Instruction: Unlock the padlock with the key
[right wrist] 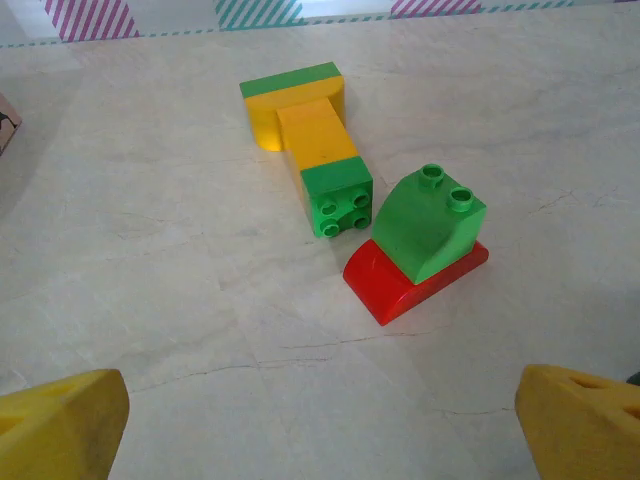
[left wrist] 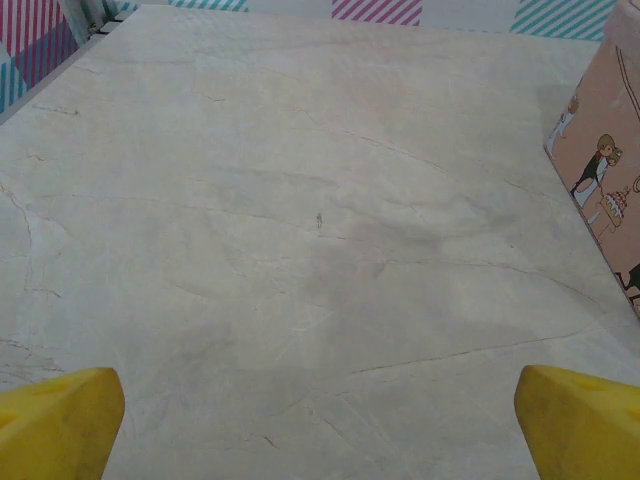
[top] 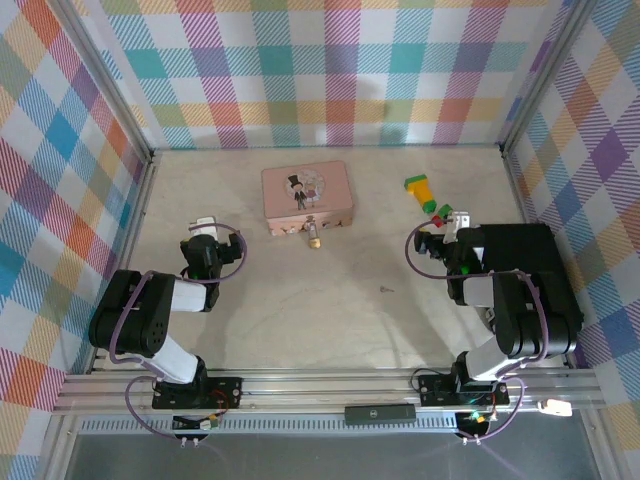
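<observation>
The left gripper [left wrist: 320, 430] is spread wide. Its yellow fingertips [left wrist: 58, 425] sit in the two lower corners of the left wrist view, with nothing between them but bare marbled table [left wrist: 250, 200]. The pink tin [left wrist: 600, 165] cuts in at the right edge of that frame. The right gripper [right wrist: 320, 425] is spread just as wide and pinches nothing, its yellow pads [right wrist: 60, 425] in the lower corners of the right wrist view. Above them, mid-frame, lies a yellow-and-green block [right wrist: 305, 125], and just beside it to the lower right is a green block on a red base [right wrist: 420, 250]. In the top view the left gripper sits left of centre and the right gripper right of centre, with the two blocks just above the right one. The padlock [top: 314, 241] lies near the centre of the frame at the lower edge of the pink tin; whether it touches the tin is too small to tell. The key [top: 385, 290] is a dark sliver on open table to the lower right of the padlock, apart from both grippers.
</observation>
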Motion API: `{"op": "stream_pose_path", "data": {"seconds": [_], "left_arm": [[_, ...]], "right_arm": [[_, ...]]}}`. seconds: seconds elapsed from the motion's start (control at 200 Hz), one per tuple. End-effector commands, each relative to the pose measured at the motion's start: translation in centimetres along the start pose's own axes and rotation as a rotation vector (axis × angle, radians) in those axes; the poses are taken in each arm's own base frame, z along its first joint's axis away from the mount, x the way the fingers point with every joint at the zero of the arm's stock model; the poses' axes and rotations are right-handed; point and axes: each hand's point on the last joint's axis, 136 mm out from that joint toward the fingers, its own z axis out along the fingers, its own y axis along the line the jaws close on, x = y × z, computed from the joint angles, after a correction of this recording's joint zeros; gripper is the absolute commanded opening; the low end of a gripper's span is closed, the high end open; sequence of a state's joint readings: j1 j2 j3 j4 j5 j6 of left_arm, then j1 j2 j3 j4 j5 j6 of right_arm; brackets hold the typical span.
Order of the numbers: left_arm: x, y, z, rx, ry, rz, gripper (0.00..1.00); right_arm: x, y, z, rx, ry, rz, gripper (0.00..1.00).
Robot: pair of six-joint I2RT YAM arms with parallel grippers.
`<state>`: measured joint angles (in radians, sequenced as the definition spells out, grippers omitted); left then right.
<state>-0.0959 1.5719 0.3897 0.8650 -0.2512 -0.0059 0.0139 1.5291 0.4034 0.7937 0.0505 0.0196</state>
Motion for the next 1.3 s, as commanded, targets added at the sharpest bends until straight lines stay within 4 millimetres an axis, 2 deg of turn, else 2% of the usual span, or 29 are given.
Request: {"op": "stream_pose_path", "data": {"seconds": [0.0, 0.88, 1.0, 1.055, 1.125, 1.2, 1.295], "left_arm": [[-0.6, -0.1, 0.2, 0.008, -0.019, -0.001, 1.00], [-0.6, -0.1, 0.2, 0.007, -0.016, 0.000, 1.00], [-0.6, -0.1, 0.1, 0.009, -0.019, 0.001, 1.00], [-0.9, 0.1, 0.0, -0.005, -0.029, -0.003, 1.00], [-1.5, 0.6, -0.2, -0.033, -0.022, -0.020, 1.00], [-2.1, 0.7, -0.5, -0.048, -0.020, -0.012, 1.00], [-4.0, 1.4, -1.7, -0.083, -0.032, -0.025, 1.00]], "right_arm": [[-1.0, 0.2, 0.1, -0.015, -0.038, 0.002, 0.99], [-1.1, 0.2, 0.1, -0.014, -0.038, 0.003, 0.99], [-1.1, 0.6, 0.1, -0.038, -0.033, -0.006, 0.99], [-1.8, 0.9, 0.0, -0.048, -0.024, -0.014, 0.99], [-2.9, 0.3, -0.4, -0.006, -0.008, 0.000, 1.00], [-3.1, -0.2, -0.9, 0.030, 0.055, 0.019, 1.00], [-4.2, -0.3, -1.9, 0.055, 0.080, 0.056, 0.97]]}}
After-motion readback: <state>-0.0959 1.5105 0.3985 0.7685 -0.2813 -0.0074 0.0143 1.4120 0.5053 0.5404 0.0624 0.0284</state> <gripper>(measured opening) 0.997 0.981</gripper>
